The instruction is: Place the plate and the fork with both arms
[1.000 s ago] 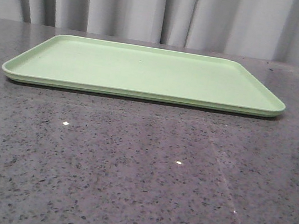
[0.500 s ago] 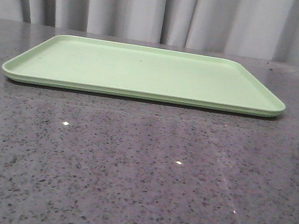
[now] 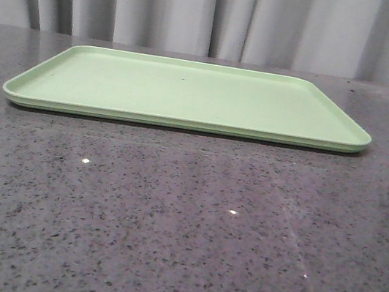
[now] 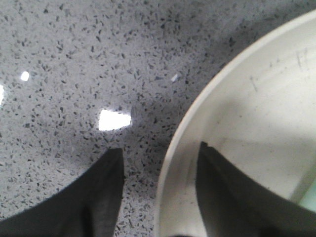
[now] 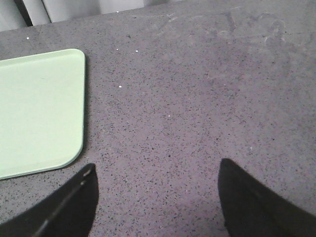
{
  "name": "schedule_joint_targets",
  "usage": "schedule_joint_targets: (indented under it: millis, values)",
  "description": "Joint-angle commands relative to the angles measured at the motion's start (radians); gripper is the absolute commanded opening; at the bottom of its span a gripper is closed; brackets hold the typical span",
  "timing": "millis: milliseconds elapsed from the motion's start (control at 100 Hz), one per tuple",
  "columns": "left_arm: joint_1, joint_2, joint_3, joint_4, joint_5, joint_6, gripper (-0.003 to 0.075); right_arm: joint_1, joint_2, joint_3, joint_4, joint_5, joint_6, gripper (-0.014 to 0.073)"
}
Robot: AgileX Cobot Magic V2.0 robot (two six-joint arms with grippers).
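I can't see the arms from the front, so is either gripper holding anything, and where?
Nothing is gripped. The left gripper is open, straddling the plate rim; the right gripper is open.

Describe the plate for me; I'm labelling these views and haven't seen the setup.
Start from the dark speckled stone table. In the left wrist view, the plate is the round, shallow, pale cream dish lying on it, its rim between the left pincer's open fingers. Unlike the flat rectangular green tray, it is curved and cream.

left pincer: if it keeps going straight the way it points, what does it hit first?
Likely the round pale cream plate's rim: the left pincer straddles it, one finger inside the dish, the other over the speckled grey countertop. Remaining gap is unclear.
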State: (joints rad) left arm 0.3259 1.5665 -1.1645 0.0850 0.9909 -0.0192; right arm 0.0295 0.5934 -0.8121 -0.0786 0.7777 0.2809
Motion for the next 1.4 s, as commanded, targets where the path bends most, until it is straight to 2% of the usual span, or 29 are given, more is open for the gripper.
schedule_joint_targets:
  millis: [0,260,660,890,1100,1270,1390]
  values:
    - [0.002,-0.034,-0.029,0.001,-0.019,-0.002,0.0232,-0.002,0.008,-0.035,-0.012,-0.062,-0.01,0.0519]
    - [0.002,-0.034,-0.029,0.001,-0.017,-0.002,-0.0021,-0.002,0.008,-0.035,-0.012,-0.062,-0.01,0.0519]
    - [0.002,-0.038,-0.029,-0.106,0.023,0.025,-0.002,-0.002,0.008,-0.035,-0.012,-0.066,-0.01,0.0519]
    - [0.021,-0.109,-0.033,-0.153,0.015,0.062,-0.002,-0.002,0.008,-0.035,-0.012,-0.069,-0.01,0.0519]
    - [0.129,-0.184,-0.033,-0.408,0.014,0.177,-0.002,-0.002,0.008,-0.035,-0.012,-0.072,-0.01,0.0519]
    - [0.148,-0.238,-0.033,-0.46,0.018,0.19,-0.002,-0.002,0.008,-0.035,-0.012,-0.072,-0.01,0.0519]
    - [0.148,-0.27,-0.033,-0.549,0.01,0.221,-0.002,-0.002,0.008,-0.035,-0.012,-0.072,-0.01,0.0519]
